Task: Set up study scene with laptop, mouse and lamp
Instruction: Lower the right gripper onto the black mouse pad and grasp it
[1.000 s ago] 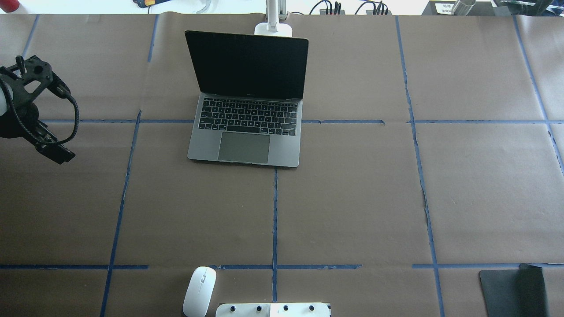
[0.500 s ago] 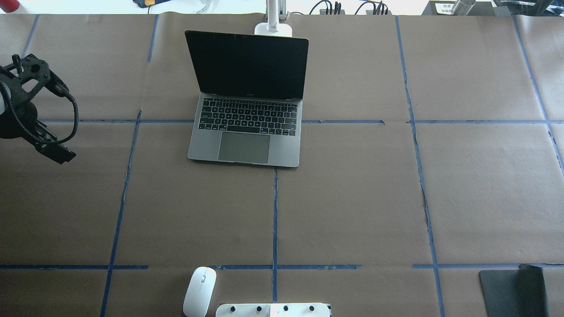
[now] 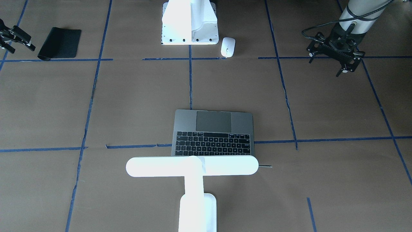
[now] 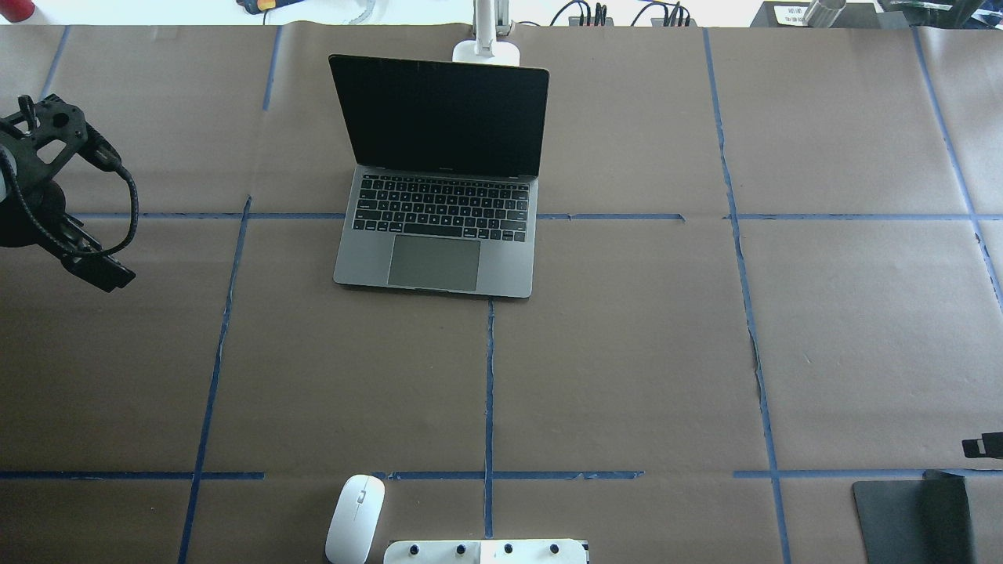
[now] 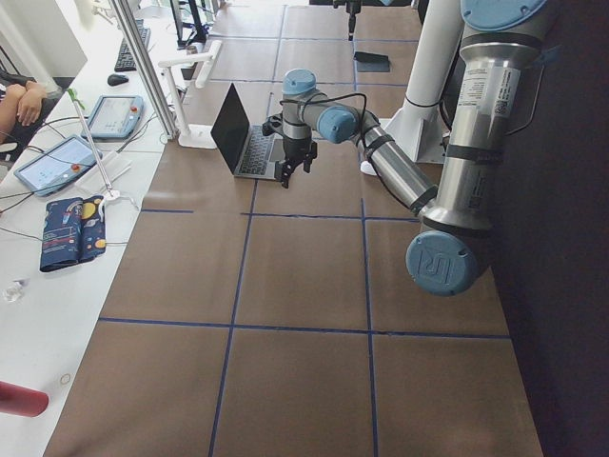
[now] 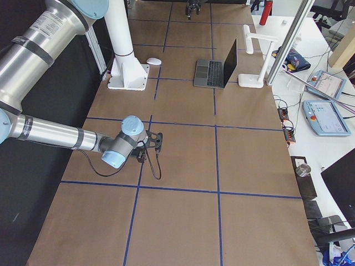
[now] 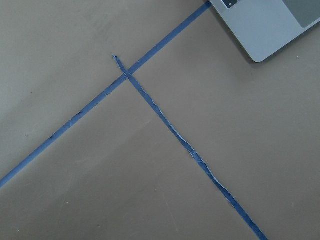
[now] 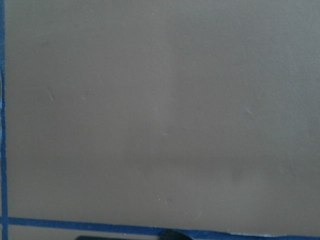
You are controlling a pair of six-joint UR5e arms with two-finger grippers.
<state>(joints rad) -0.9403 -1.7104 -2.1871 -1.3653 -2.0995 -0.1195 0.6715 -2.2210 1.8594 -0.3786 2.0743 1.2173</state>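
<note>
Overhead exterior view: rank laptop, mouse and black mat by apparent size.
1. laptop: clearly the largest, lid open.
2. black mat: cropped by the view's bottom edge, but the part that shows still looks bigger than the mouse.
3. mouse: the smallest.

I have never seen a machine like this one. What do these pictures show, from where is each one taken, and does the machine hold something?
This is a robot: two arms at a paper-covered table, each ending in a two-finger gripper, the left gripper and the right gripper. One camera looks down from behind it, one faces it, two stand at the table's ends, one sits on each wrist. On the table: an open laptop, a white lamp behind its screen, a white mouse beside the white stand, a black mat. Neither gripper holds anything.
</note>
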